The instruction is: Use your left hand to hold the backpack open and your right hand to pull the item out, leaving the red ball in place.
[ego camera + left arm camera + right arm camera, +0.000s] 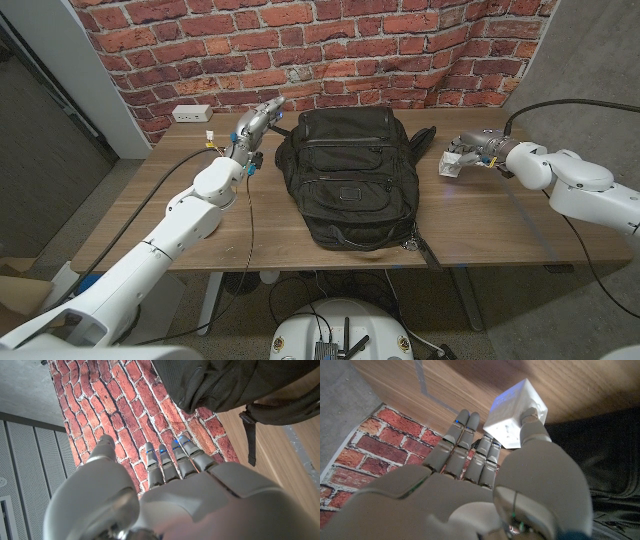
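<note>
Your left hand (258, 122) hangs just left of the backpack (347, 176), fingers apart, holding nothing. The backpack lies mid-table, long axis running away from you, and looks zipped shut; red ball hidden. Just right of the backpack, your right hand (468, 150) pinches a white block (515, 414) over the table (500, 225).

blk backpack (348, 175), wht box (452, 165), red-brick wall (400, 50)

White arms (180, 225), grey hands (165, 490), black cables (250, 215)
</note>
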Available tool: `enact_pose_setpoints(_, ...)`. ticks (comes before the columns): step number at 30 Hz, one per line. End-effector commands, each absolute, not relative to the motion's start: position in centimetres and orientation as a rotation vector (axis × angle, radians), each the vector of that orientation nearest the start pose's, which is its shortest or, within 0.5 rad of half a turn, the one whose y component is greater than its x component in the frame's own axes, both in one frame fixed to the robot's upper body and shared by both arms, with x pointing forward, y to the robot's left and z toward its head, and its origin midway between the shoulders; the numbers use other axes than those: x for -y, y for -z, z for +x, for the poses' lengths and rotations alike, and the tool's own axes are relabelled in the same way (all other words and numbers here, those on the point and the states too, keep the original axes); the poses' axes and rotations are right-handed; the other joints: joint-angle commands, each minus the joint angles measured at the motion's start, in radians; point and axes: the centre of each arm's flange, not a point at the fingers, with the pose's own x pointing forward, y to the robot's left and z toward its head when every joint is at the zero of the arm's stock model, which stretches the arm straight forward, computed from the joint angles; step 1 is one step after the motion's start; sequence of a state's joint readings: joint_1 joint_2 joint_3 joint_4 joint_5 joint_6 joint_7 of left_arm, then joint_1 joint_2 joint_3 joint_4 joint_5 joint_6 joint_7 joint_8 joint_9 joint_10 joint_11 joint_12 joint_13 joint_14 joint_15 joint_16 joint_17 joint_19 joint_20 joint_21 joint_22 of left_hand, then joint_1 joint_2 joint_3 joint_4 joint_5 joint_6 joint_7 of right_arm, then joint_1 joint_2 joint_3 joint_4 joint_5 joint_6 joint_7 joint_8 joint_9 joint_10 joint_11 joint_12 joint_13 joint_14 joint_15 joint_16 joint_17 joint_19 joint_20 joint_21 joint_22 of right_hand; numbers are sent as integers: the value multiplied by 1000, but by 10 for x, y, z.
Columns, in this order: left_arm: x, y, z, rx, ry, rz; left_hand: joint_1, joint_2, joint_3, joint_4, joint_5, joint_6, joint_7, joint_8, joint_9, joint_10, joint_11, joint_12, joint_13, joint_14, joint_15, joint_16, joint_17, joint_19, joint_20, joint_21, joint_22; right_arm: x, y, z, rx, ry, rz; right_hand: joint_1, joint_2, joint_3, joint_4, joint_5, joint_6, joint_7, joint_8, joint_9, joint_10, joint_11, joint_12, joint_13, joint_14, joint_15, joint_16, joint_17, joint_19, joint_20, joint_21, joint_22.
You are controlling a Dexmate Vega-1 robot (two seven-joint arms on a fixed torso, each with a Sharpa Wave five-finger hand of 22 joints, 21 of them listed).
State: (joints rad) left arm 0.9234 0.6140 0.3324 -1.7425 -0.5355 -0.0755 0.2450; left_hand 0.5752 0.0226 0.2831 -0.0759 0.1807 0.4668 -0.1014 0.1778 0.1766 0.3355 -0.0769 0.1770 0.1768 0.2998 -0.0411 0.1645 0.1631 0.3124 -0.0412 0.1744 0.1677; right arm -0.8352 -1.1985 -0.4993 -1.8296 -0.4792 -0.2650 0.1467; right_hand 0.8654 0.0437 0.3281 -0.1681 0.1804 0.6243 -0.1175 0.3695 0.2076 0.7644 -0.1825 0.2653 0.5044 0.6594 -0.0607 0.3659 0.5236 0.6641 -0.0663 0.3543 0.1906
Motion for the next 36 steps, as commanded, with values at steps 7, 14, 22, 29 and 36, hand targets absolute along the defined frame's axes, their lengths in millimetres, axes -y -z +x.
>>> enact_pose_setpoints(7, -262, -29, 609, 698, 92, -40, -2, 13, 9, -3, -3, -9, -5, -1, 3, -5, -7, 6, 0, -7, -35, 5, 3, -4, -72, 6, 2, 379, -30, 589, 257, 71, -1722, 33, 28, -4, 3, 0, -18, -2, -6, 3, -14, -2, -14, -2, -16, -155, -3, 9, -4, -80, 2, 3)
enact_pose_setpoints(14, -267, -20, 619, 674, 65, -59, -1, 17, 13, -8, -3, -7, -7, 1, 2, -5, -9, 7, 0, -7, -36, 7, 2, -3, -68, 8, 1, 384, -25, 594, 235, 54, -1717, 34, 26, -8, 4, -1, -45, -1, -18, 3, -37, 6, -30, -6, -37, -154, -10, 12, -8, -82, 2, 3)
enact_pose_setpoints(22, -269, -12, 624, 656, 41, -69, 1, 21, 16, -14, -3, -7, -8, 2, 2, -5, -16, 9, 0, -8, -35, 7, 2, -4, -66, 9, 1, 383, -24, 600, 192, 21, -1748, 29, 21, -20, 10, -3, -92, 13, -38, 4, -84, 22, -57, -14, -83, -146, -22, 21, -35, -70, -7, 2)
enact_pose_setpoints(29, -270, -7, 624, 635, 20, -64, 2, 23, 18, -19, -4, 0, -9, 5, 2, -4, -20, 10, 0, -8, -35, 8, 2, -4, -66, 9, 1, 384, -24, 601, 184, 15, -1758, 28, 17, -28, 10, -3, -123, 21, -50, 4, -113, 32, -69, -18, -110, -146, -28, 26, -46, -65, -11, 1)
enact_pose_setpoints(36, -270, -4, 625, 635, 12, -70, 3, 25, 20, -23, -4, 3, -10, 6, 2, -3, -22, 11, 0, -5, -35, 9, 1, -2, -65, 11, 1, 383, -22, 602, 172, 6, -1768, 28, 13, -39, 11, -4, -164, 27, -66, 4, -167, 40, -82, -22, -151, -142, -39, 32, -62, -56, -18, -1)
